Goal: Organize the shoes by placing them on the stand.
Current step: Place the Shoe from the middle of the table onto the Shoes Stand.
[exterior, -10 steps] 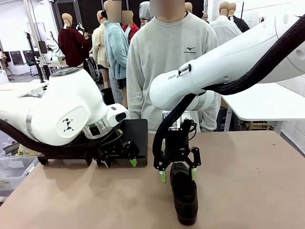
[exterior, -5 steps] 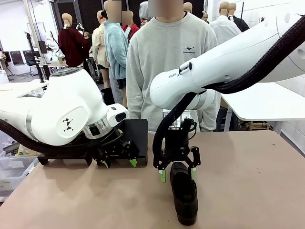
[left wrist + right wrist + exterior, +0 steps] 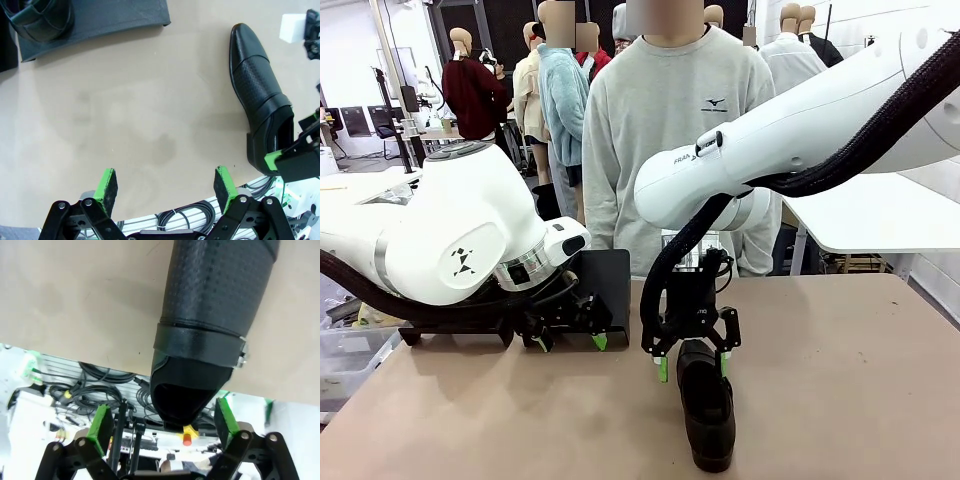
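Front view: the white right arm carries the printed letters "FRA" on its forearm link, the rest hidden by a black cable sleeve; the white left arm (image 3: 460, 240) bears a small black diamond-pattern logo on its rounded joint. The person (image 3: 670, 130) at the far side wears a grey sweatshirt with a small dark chest emblem too small to read.

A glossy black perforated shoe with a strap and thick sole (image 3: 707, 405) lies on the tan counter (image 3: 840, 380), right of centre near the near edge. Its long axis runs far to near, the toe towards the far side and the heel opening towards the near edge. The right pincer (image 3: 691, 366) hangs over that heel, its green pads spread wide on either side and not touching the shoe. In the right wrist view the heel opening of the shoe (image 3: 200, 340) sits between the two spread fingers.

The left pincer (image 3: 568, 341) sits low at the left of the counter, also spread wide and empty, just in front of a flat black stand (image 3: 605, 275). In the left wrist view the shoe (image 3: 260, 100) lies apart from the stand's edge (image 3: 100, 20).
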`<state>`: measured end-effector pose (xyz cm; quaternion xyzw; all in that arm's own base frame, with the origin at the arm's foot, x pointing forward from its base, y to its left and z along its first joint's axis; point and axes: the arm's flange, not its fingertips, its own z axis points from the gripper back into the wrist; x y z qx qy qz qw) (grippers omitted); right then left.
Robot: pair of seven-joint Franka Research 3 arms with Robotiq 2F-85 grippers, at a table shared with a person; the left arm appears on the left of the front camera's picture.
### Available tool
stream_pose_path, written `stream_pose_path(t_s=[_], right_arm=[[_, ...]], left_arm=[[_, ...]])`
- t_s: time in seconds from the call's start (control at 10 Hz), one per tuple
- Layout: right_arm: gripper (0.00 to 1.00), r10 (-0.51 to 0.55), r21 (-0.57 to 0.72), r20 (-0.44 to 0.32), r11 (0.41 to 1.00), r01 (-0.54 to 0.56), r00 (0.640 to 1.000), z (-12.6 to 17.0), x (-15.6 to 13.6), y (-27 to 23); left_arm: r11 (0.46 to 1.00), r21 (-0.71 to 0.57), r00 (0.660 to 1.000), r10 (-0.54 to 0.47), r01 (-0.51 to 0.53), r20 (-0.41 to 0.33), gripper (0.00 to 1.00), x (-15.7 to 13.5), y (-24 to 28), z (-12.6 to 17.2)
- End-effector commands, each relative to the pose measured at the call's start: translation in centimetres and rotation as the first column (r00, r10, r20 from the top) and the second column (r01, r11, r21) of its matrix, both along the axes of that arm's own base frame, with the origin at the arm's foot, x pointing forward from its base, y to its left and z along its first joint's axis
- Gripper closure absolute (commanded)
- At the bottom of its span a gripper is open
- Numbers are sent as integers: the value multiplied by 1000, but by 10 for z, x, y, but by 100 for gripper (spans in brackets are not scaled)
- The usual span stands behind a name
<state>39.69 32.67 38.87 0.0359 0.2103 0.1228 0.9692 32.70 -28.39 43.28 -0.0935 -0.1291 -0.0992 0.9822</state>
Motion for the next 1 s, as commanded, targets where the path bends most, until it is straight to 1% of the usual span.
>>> stream_pose_path(t_s=[0.0, 0.1, 0.3, 0.4, 0.5, 0.6, 0.7, 0.8, 0.9], right_arm=[[0, -13, -5, 84, 1000, 13, 996, 44, -2, -27], [0, -3, 29, 86, 1000, 0, 996, 61, 2, -51], [0, -12, 182, 123, 983, -11, 992, 93, 6, -99], [0, 40, 175, 124, 983, -61, 991, 101, 12, -130], [0, 205, 159, 91, 963, -218, 974, 98, 21, -168], [0, 230, 209, 55, 949, -237, 972, 90, 28, -206], [0, 259, 273, 93, 922, -275, 961, 79, 29, -243], [0, 302, 312, 144, 890, -333, 942, 69, 29, -267], [0, 343, 350, 166, 856, -380, 925, 57, 33, -277]], left_arm=[[1000, 2, 1000, 5, -5, 13, 0, 1, 1, -1], [1000, 2, 1000, 5, -5, 13, 0, 1, 1, -1], [1000, 2, 1000, 5, -5, 13, 0, 1, 1, -1], [1000, 2, 1000, 5, -5, 13, 0, 1, 1, -1], [1000, 2, 1000, 5, -5, 13, 0, 1, 1, -1], [1000, 2, 1000, 5, -5, 13, 0, 1, 1, -1], [1000, 2, 1000, 5, -5, 13, 0, 1, 1, -1], [1000, 2, 1000, 5, -5, 13, 0, 1, 1, -1], [1000, 2, 1000, 5, -5, 13, 0, 1, 1, -1]])
